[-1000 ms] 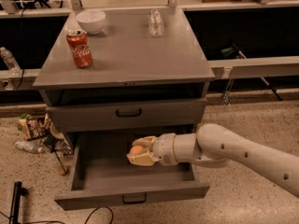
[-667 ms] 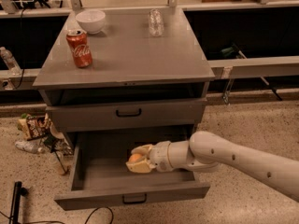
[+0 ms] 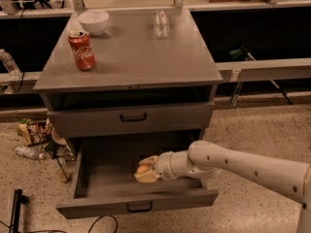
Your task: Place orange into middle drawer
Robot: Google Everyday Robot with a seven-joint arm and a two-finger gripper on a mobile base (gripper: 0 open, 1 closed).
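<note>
The one camera looks down from high in front of the cabinet (image 3: pixel 136 52), facing its drawer fronts from fairly near, the open middle drawer (image 3: pixel 97 208) low in view with the gripper (image 3: pixel 146 172) inside it, clasped round the orange (image 3: pixel 141 169).

Cabinet (image 3: pixel 131 57): can (image 3: pixel 81 51), bowl (image 3: pixel 94 22), glass (image 3: pixel 161 23)?; gripper (image 3: pixel 145 171) in drawer (image 3: pixel 104 181)

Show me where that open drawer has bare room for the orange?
The middle drawer is bare left of the gripper, which holds the orange, out to its left wall. Its right half is crowded by the arm.
</note>
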